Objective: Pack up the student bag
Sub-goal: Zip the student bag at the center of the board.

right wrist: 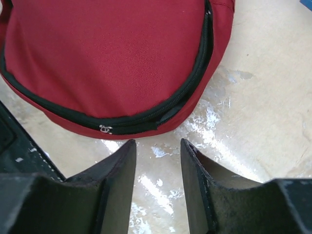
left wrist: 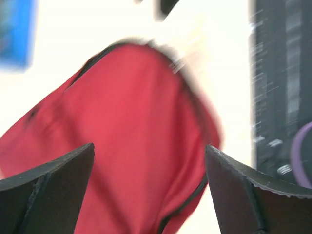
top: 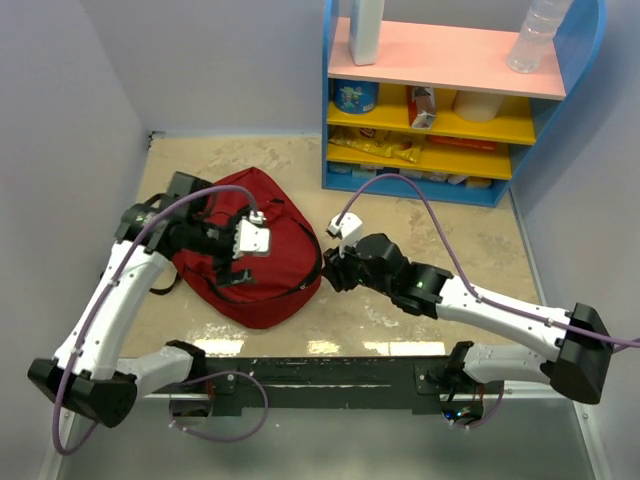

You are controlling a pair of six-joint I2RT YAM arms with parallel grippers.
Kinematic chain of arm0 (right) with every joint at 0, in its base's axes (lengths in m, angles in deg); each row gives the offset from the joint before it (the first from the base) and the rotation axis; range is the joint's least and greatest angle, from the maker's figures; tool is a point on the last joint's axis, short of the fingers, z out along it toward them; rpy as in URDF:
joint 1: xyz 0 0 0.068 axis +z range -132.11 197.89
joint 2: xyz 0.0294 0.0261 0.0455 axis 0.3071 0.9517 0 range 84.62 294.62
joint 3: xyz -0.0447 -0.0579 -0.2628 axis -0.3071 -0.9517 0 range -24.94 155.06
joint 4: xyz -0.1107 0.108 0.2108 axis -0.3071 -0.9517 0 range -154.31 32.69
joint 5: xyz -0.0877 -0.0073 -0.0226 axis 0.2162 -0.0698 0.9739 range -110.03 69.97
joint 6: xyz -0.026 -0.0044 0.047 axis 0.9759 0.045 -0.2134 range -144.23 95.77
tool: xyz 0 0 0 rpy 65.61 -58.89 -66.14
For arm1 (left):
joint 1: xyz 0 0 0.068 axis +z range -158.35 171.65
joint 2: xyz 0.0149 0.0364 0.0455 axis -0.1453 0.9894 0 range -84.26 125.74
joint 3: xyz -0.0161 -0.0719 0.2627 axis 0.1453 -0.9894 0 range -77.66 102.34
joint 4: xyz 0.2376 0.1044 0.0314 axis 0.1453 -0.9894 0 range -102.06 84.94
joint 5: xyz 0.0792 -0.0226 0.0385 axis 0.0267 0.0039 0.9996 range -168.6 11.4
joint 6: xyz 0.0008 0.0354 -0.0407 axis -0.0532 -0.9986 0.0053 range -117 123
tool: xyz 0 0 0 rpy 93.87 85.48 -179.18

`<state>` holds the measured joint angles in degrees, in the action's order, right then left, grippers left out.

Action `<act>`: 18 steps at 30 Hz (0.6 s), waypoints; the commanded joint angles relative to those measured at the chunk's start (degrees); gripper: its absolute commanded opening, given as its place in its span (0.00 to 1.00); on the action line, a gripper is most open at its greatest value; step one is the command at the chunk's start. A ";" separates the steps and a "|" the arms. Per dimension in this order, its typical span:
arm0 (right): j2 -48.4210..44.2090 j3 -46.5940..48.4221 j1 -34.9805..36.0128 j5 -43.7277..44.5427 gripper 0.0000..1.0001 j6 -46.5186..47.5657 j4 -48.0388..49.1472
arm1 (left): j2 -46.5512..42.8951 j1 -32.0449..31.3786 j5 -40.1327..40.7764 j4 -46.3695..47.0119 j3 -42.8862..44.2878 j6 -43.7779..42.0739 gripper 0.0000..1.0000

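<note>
your student bag (top: 278, 288) lies flat on the beige table (top: 450, 250), left of centre and in front of your left arm; in the top view it is a dark red mound with black straps spilling off its left side; your left gripper (left wrist: 148, 148) hangs right over it, jaws spread wide with only red fabric showing in the gap and nothing caught between them; that wrist view is blurred, so you cannot tell whether the fingers (left wrist: 68, 168) touch the cloth; your right gripper (right wrist: 156, 144) sits low at the bag's right edge, just short of it, its jaws parted by a narrow gap and holding nothing, with bare scuffed tabletop showing between them; from the right wrist you see the black zipper (right wrist: 197, 68) curving round the bag's rim, and the stretch in view looks partly open, its small metal pull (right wrist: 105, 129) lying near the left finger (right wrist: 119, 165); at the far right corner stands a blue shelf unit (top: 335, 120) with a pink top board and yellow shelves holding packets and boxes; a clear plastic bottle (top: 535, 35) and a white container (top: 365, 30) stand on top, well apart from the bag.
</note>
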<state>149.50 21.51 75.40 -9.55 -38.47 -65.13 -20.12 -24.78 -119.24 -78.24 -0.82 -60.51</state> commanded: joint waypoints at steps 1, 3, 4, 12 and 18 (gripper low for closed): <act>3.67 4.17 -2.23 -6.95 0.45 8.26 1.83 | 4.06 -6.94 -5.95 5.76 -5.28 7.51 1.00; 4.81 4.43 -4.07 -8.89 0.45 9.75 2.62 | 3.63 -9.41 -5.33 10.49 -9.15 9.01 1.00; 4.90 4.52 -4.69 -11.07 0.46 10.45 2.98 | 3.28 -10.20 -4.54 11.57 -9.86 9.36 1.00; 8.68 9.44 -7.42 -26.29 0.48 23.03 -2.47 | 1.52 -13.28 -0.23 18.59 -15.22 13.75 1.00; 11.93 11.81 -9.88 -36.75 0.51 25.93 -4.58 | -1.39 -14.95 2.50 21.77 -19.53 16.84 0.96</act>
<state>160.30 30.19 67.21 -36.41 -17.16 -67.79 -19.92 -38.96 -118.06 -60.60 -19.01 -46.78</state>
